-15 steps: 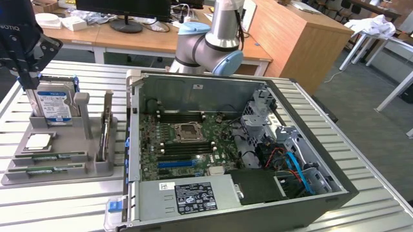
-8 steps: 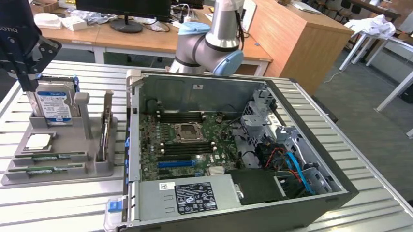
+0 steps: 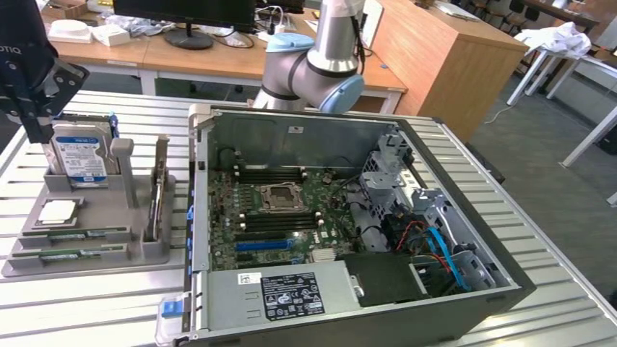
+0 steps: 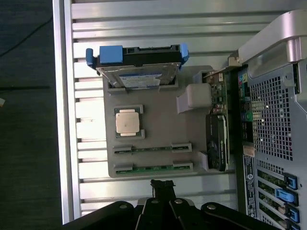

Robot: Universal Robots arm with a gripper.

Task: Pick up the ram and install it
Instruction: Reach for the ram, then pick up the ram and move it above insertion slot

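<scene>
The gripper (image 3: 39,130) hangs closed and empty above the ram end of the tray (image 3: 97,210), away from the hard drive. The ram (image 3: 69,254) stands on its long side at that end, lengthwise along that edge, beside a second stick (image 3: 72,235).

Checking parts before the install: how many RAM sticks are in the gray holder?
2. Both stand on edge in the gray holder: the first RAM stick beside the processor chip, the second RAM stick along the holder's outer edge. None looks hidden.
</scene>
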